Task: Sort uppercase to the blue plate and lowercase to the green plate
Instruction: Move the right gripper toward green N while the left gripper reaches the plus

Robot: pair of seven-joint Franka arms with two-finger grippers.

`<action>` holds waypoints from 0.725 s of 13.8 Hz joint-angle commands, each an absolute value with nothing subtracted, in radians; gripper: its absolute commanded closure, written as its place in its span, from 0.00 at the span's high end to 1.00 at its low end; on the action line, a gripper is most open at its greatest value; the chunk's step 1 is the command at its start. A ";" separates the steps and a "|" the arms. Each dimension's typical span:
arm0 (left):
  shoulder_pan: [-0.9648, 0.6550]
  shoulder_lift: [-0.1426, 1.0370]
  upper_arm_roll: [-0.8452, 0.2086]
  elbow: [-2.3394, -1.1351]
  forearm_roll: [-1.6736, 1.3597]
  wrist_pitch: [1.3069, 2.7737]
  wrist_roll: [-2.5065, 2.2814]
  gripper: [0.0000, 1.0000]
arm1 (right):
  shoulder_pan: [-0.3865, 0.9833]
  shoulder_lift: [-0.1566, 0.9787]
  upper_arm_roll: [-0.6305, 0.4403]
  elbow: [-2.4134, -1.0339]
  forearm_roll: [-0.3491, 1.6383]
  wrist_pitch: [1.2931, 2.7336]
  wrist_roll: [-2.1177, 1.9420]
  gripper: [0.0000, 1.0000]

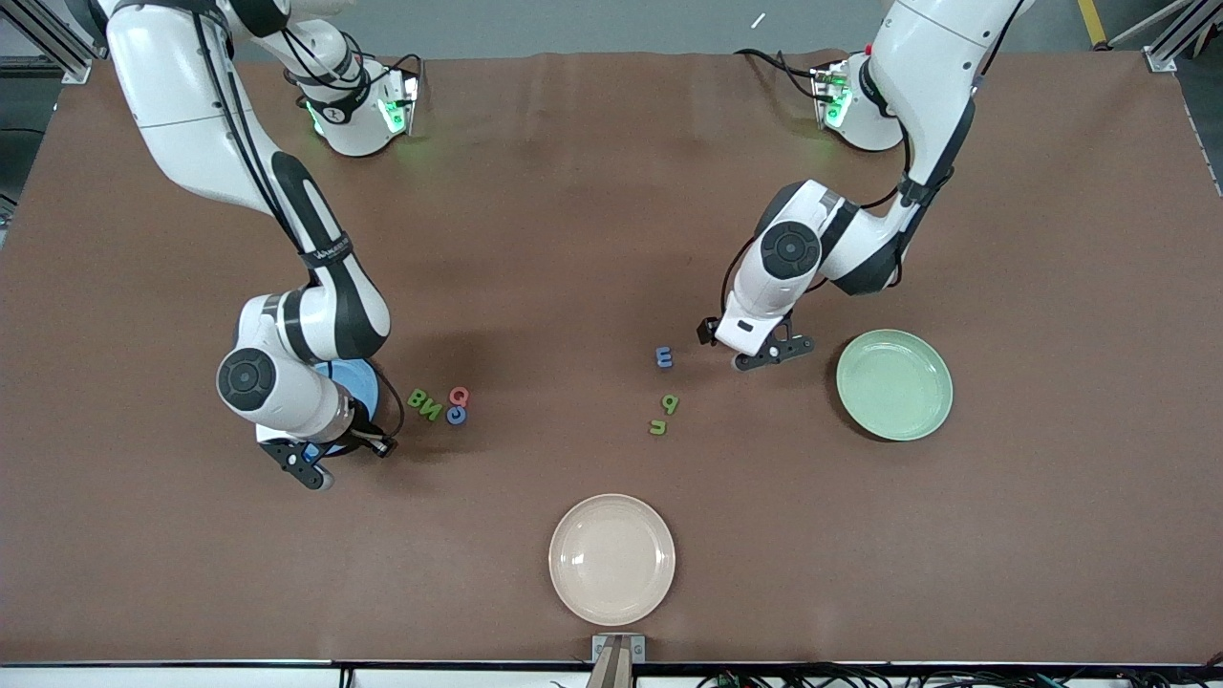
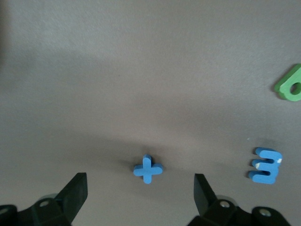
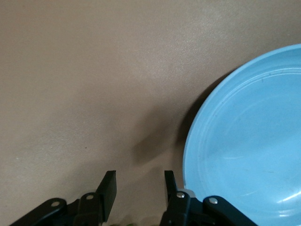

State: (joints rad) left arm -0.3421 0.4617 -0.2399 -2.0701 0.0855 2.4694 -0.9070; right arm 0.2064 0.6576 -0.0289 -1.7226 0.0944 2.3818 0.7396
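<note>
While both arms reach low over the brown surface (image 1: 592, 191), the left gripper (image 2: 141, 197) hangs over a small blue x-shaped letter (image 2: 147, 169), its fingers (image 2: 75, 190) spread wide with the letter lying between them, untouched. Near that letter lies a blue m-shaped letter (image 1: 664, 357), and nearer the front camera than it sit a green q-shaped letter (image 1: 671, 404) and a green u-shaped letter (image 1: 658, 427), close together. Beside this gripper, toward the left arm's end of the surface, rests the pale green plate (image 1: 894, 384), with nothing on it.

Toward the right arm's end, the right gripper (image 3: 139, 193) hovers at the rim of the blue plate (image 3: 249, 141), which the arm's wrist mostly hides in the front view. Its fingers (image 3: 109, 190) stand partly apart with a narrow gap between them, and they pinch nothing. Just beside the blue plate, toward the middle of the surface, four letters cluster together: a green B (image 1: 417, 398), a green N (image 1: 432, 410), a red-pink Q (image 1: 459, 395) and a blue C-like ring (image 1: 456, 415).

Nearest the front camera, at the middle of the surface, sits a cream plate (image 1: 611, 559).
</note>
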 commanded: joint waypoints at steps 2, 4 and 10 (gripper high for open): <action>-0.373 0.486 -0.232 -2.063 0.107 2.485 -0.968 0.86 | 0.225 0.666 -0.034 -1.720 0.101 2.384 0.758 0.49; -0.377 0.497 -0.230 -2.065 0.107 2.493 -0.974 0.80 | 0.225 0.667 -0.034 -1.721 0.100 2.385 0.759 0.50; -0.373 0.528 -0.225 -2.069 0.155 2.534 -0.995 0.76 | 0.250 0.667 -0.035 -1.773 0.100 2.414 0.759 0.50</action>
State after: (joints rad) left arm -0.3697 0.5160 -0.2330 -2.0702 0.1090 2.5109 -0.9536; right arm 0.2379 0.6703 -0.0286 -1.7423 0.0947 2.3859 0.7414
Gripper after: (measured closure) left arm 0.225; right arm 0.502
